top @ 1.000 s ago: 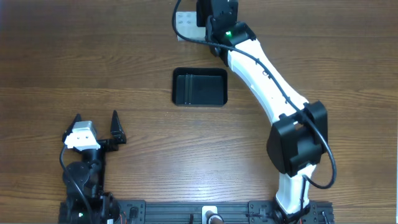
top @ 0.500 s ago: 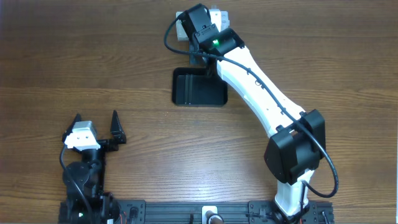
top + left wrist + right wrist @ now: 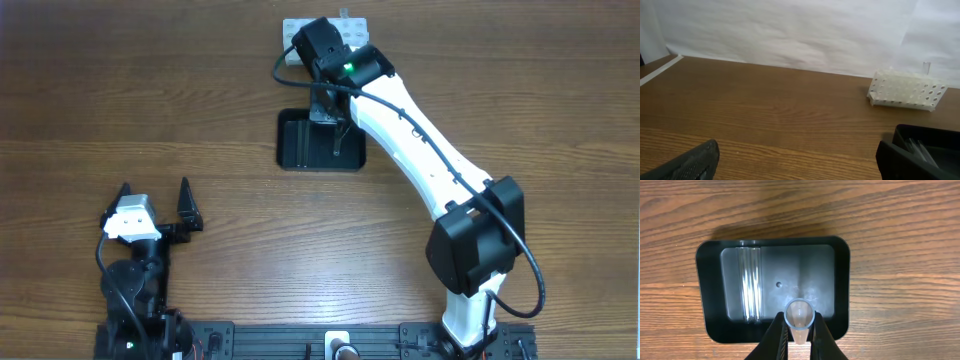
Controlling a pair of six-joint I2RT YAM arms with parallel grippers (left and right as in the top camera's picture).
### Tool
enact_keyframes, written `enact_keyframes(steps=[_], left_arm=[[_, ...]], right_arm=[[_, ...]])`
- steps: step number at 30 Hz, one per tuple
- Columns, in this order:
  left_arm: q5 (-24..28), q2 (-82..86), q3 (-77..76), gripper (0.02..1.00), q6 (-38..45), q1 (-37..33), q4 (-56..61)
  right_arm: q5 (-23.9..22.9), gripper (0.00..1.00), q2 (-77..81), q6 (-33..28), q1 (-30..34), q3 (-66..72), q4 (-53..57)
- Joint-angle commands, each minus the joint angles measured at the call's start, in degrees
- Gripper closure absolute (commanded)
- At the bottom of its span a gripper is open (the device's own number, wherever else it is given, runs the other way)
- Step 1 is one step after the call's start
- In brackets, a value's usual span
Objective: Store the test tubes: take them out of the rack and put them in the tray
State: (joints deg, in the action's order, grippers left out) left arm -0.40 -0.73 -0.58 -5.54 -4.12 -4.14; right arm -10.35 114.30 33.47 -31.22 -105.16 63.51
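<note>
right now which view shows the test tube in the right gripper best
Right wrist view: the test tube faces it mouth-on, clamped in the right gripper over the black tray. In the top view it shows below the gripper; the left wrist view catches the tray's corner instead.

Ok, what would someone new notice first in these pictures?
The right gripper is shut on a clear test tube, held upright over the black tray, where other tubes already lie. Beyond the tray stands the white rack. The left gripper sits open near its base.
</note>
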Motion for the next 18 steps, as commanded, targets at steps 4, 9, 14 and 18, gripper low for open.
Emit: enact_keyframes(steps=[4,9,14,18], left_arm=[[0.59,0.44,0.24,0.020,0.63,-0.24,-0.17],[0.59,0.46,0.24,0.020,0.63,-0.24,-0.17],[0.59,0.44,0.24,0.023,0.63,-0.24,-0.17],[0.59,0.44,0.24,0.020,0.63,-0.24,-0.17]], right_arm=[[0.44,0.989,1.90,1.18,2.14,-0.90,-0.20],[0.44,0.985,3.80,1.14,2.45,-0.90,-1.79],[0.46,0.980,5.35,1.18,2.49,-0.90,-2.93],[1.16,0.972,6.47,1.16,2.47,-0.90,-2.93]])
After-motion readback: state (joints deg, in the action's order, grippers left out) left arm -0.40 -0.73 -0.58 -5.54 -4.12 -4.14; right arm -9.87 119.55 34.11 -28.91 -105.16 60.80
